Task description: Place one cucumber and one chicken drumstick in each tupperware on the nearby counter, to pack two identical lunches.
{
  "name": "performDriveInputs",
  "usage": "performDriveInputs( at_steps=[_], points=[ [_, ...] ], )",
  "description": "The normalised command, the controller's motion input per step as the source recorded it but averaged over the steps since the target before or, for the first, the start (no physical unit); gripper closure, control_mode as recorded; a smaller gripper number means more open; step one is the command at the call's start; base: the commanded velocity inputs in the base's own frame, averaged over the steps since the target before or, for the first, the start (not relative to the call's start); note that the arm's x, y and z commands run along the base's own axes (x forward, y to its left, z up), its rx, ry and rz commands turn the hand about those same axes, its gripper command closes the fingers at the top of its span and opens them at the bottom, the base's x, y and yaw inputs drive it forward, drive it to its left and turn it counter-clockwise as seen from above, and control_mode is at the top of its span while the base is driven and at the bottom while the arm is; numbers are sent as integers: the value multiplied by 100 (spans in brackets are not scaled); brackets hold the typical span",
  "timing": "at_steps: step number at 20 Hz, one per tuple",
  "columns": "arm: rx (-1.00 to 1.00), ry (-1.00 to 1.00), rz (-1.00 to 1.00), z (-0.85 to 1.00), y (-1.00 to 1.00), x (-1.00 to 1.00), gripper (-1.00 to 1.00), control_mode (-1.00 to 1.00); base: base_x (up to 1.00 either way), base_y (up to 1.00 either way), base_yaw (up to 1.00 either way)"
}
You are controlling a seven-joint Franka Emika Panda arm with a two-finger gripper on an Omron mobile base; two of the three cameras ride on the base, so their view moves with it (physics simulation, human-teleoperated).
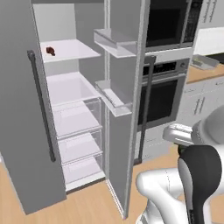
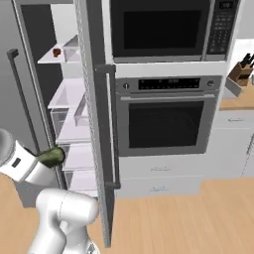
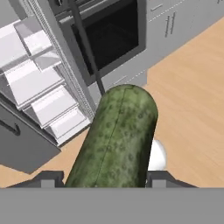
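Cucumber (image 3: 116,140) lies clamped lengthwise in the gripper (image 3: 105,177), out in front of the open fridge (image 1: 74,109) and above the floor. Step in hand: carrying the first cucumber. A drumstick (image 1: 50,51) sits on the fridge's upper shelf. Next move, as judged: travel to the tabletop (image 1: 203,72) right of the oven (image 2: 166,116) and find a tupperware.

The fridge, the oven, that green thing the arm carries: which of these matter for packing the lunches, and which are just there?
For the job:
- cucumber, held in the gripper
- chicken drumstick on the upper fridge shelf
- counter

Just there:
- wall oven
- microwave
- knife block
- open fridge door
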Motion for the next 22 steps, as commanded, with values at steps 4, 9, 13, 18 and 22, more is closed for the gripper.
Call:
performDriveInputs(
  at_steps=[4,9,13,18,22],
  points=[
    [0,0,0,0,0,0,100,100,4,-100,-36],
    [0,0,0,0,0,0,100,100,58,-91,-30],
    [0,0,0,0,0,0,100,100,91,-81,-23],
    [0,0,0,0,0,0,100,100,100,-79,-16],
    [0,0,0,0,0,0,100,100,100,-89,-7]
  ],
)
